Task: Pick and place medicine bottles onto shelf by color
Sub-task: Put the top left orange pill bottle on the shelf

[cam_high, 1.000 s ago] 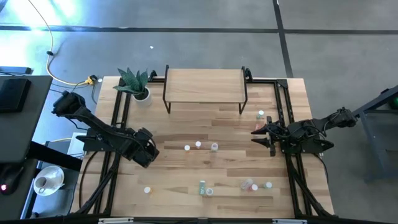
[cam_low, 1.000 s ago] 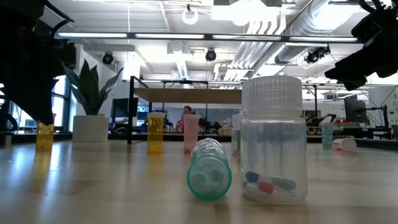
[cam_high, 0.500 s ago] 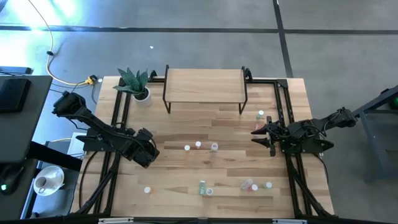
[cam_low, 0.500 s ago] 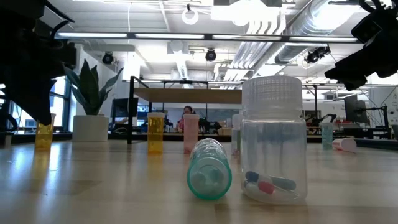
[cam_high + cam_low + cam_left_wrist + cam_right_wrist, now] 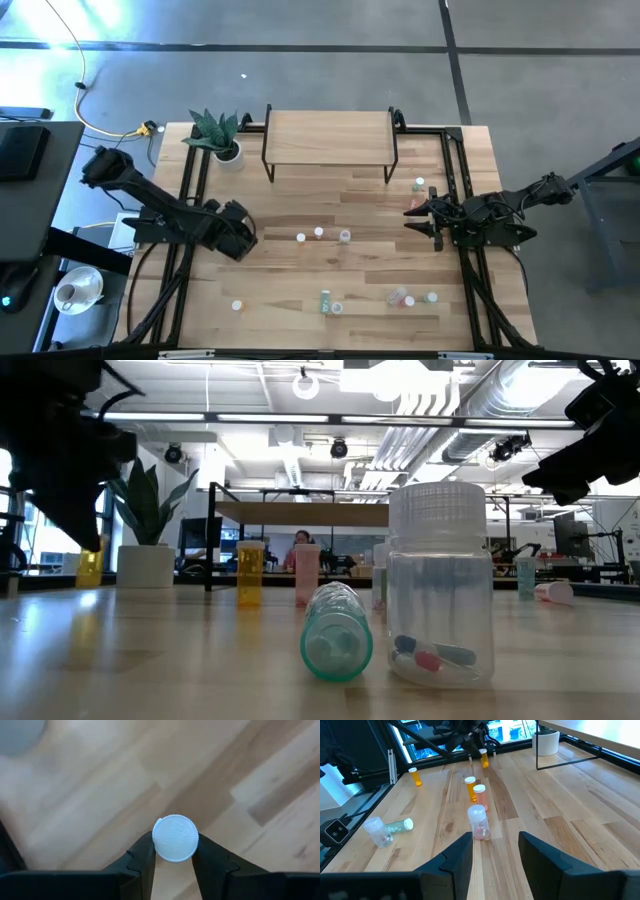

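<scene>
My left gripper (image 5: 240, 241) is at the table's left, shut on an orange medicine bottle (image 5: 88, 567) with a white cap (image 5: 175, 838); the right wrist view shows this bottle (image 5: 483, 759) too. In the high view the gripper hides the bottle. My right gripper (image 5: 411, 222) waits open at the table's right with nothing between its fingers (image 5: 465, 852). The shelf (image 5: 330, 136) stands on black legs at the far middle, its board bare. Other medicine bottles stand or lie across the table. My left gripper pinches the orange bottle at its top between its two fingers, one on each side of the white cap (image 5: 159, 851). The fingers come slanting down from above. The bottle stays upright, its orange body (image 5: 88, 572) showing below the fingers, just off the table.
Three bottles (image 5: 318, 234) stand mid-table; several more (image 5: 326, 300) are near the front edge, one (image 5: 237, 305) at front left and one (image 5: 418, 184) by the shelf's right leg. A potted plant (image 5: 218, 136) stands left of the shelf. Black rails run along both sides.
My left gripper has moved a little toward the table's right and far edge and slightly up. The orange bottle, which stood on the table a second ago, has gone with it and now hangs just clear of the wood, still upright.
</scene>
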`<state>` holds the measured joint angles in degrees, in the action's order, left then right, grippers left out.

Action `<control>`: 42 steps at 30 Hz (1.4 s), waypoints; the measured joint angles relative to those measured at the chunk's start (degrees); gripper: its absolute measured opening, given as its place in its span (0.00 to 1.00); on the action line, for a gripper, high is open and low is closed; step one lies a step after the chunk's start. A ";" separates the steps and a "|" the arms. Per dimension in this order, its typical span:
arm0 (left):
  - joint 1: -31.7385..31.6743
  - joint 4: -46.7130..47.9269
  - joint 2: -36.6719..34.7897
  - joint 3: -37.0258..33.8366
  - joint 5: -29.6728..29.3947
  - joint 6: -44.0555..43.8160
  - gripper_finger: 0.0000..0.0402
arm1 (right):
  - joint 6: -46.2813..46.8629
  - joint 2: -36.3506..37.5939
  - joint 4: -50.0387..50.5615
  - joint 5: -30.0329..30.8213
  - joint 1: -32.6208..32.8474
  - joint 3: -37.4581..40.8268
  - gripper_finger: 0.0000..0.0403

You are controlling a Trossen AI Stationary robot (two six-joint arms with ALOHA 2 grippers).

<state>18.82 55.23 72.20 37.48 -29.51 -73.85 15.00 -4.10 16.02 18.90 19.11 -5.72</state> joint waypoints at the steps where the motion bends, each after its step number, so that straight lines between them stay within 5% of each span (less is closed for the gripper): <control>1: -1.02 -0.11 -0.47 0.66 -0.68 1.70 0.25 | 0.00 0.00 -0.01 0.02 0.00 0.00 0.37; 12: -15.95 -0.51 -2.18 19.83 -7.19 31.49 0.26 | 0.00 0.00 -0.01 0.02 0.01 0.02 0.37; 20: -30.24 -8.29 -2.18 34.70 -4.55 50.39 0.25 | -0.01 0.00 -0.01 0.01 0.02 0.00 0.37; 30: -48.26 -12.87 5.17 46.35 8.61 59.05 0.25 | 0.00 -0.01 0.00 0.01 0.00 0.01 0.37; 36: -55.89 -6.29 13.72 53.34 15.76 58.21 0.25 | 0.00 0.00 -0.01 0.02 0.00 0.00 0.37; 42: -59.50 0.95 20.71 57.64 16.41 56.85 0.25 | -0.01 0.00 -0.01 0.01 0.02 0.01 0.37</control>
<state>-40.68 56.18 92.92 95.13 -13.10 -17.01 14.99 -4.10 16.01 18.91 19.14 -5.70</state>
